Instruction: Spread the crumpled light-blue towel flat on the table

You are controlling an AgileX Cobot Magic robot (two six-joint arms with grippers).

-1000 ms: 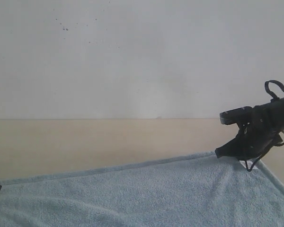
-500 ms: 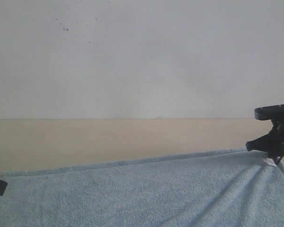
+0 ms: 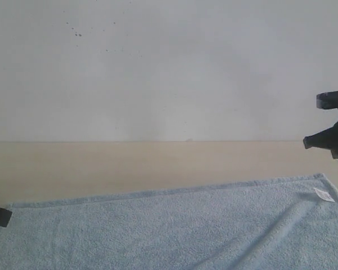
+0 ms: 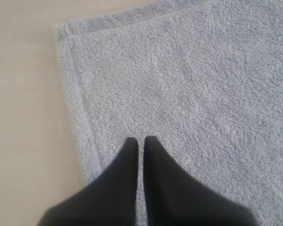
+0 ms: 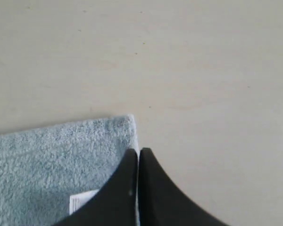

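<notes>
The light-blue towel (image 3: 174, 230) lies spread over the near part of the beige table (image 3: 129, 166), its hemmed far edge running straight and its white tag (image 3: 324, 194) at the far right corner. My right gripper (image 3: 307, 142) hangs shut and empty above that corner. In the right wrist view its tips (image 5: 138, 150) hover over the towel's corner (image 5: 118, 129), with the tag (image 5: 82, 202) beside them. My left gripper (image 3: 0, 216) is at the towel's left edge. In the left wrist view it is shut (image 4: 140, 139) just above the towel (image 4: 188, 84), holding nothing.
A white-grey wall (image 3: 169, 67) rises behind the table's far edge. Bare tabletop runs between the towel's far hem and the wall, and beside the towel's left border (image 4: 23, 117) and right corner (image 5: 212, 94).
My right gripper has moved right and up, off the towel's far right corner. That corner was drawn out to the right and now lies flat with the tag showing. The left gripper barely shifted.
</notes>
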